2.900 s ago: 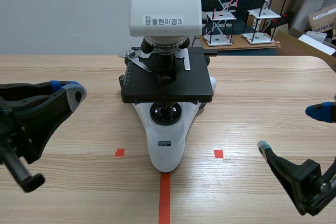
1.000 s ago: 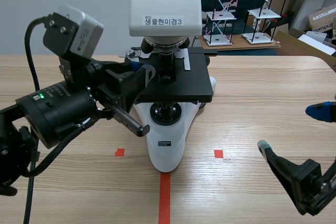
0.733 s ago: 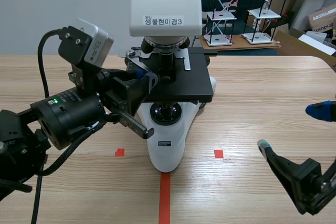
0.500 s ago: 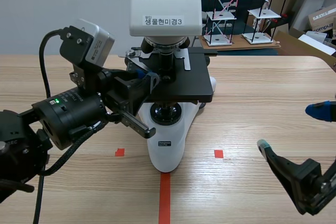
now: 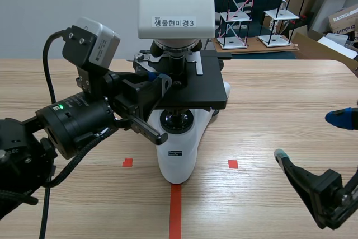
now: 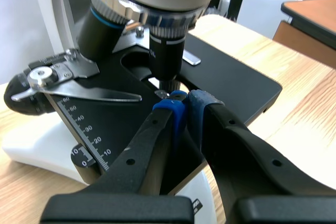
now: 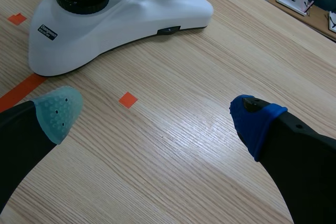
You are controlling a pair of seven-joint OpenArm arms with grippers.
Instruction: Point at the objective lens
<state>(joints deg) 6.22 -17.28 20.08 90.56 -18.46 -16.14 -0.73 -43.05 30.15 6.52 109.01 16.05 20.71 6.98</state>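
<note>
Wooden counter [image 5: 279,110]: left jaws, closed and empty, have swung in beside the objective lens [image 6: 167,56], pointing apparently achieved; right jaws wide open.

Left arm [image 5: 72,121] is chunky and all black – a silver-grey camera box [image 5: 92,40] on top, a black cable [image 5: 46,66] looping out beside that box, a tiny green light [image 5: 60,106] below it. Left gripper [image 6: 185,103] has blue pads [image 6: 169,109] and small screw holes [image 6: 129,162]; right gripper [image 7: 156,115] has one grey-green dotted pad [image 7: 55,111] and one blue pad [image 7: 257,121].
</note>
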